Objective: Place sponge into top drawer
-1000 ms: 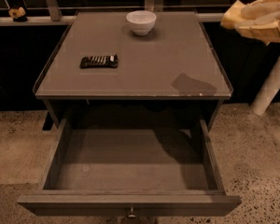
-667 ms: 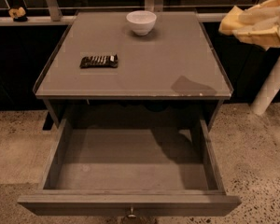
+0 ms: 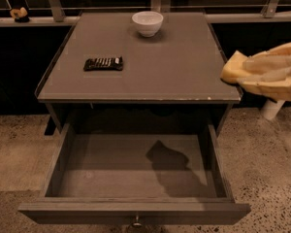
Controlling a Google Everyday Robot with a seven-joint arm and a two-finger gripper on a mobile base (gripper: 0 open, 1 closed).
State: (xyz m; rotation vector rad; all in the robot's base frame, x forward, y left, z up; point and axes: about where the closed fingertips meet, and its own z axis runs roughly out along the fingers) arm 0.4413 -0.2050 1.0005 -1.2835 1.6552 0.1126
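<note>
My gripper (image 3: pixel 250 68) is at the right edge of the view, beside the table's front right corner and above floor level. It is shut on the sponge (image 3: pixel 233 67), a pale-yellow soft block that sticks out to the left of the fingers. The top drawer (image 3: pixel 136 211) is pulled fully open below the tabletop, with a bare grey floor and a small metal knob (image 3: pixel 136 222) on its front panel. The sponge hangs above and to the right of the drawer's right wall. Its shadow falls on the drawer floor.
On the grey tabletop (image 3: pixel 184 67) stand a white bowl (image 3: pixel 147 23) at the back and a dark ribbed snack bar (image 3: pixel 103 63) at the left. A metal railing (image 3: pixel 53 1) runs behind. A white post (image 3: pixel 271 108) stands at the right on the speckled floor.
My gripper with the sponge has come down and forward, from beside the table's back right to its front right corner. Its shadow has moved from the tabletop into the drawer.
</note>
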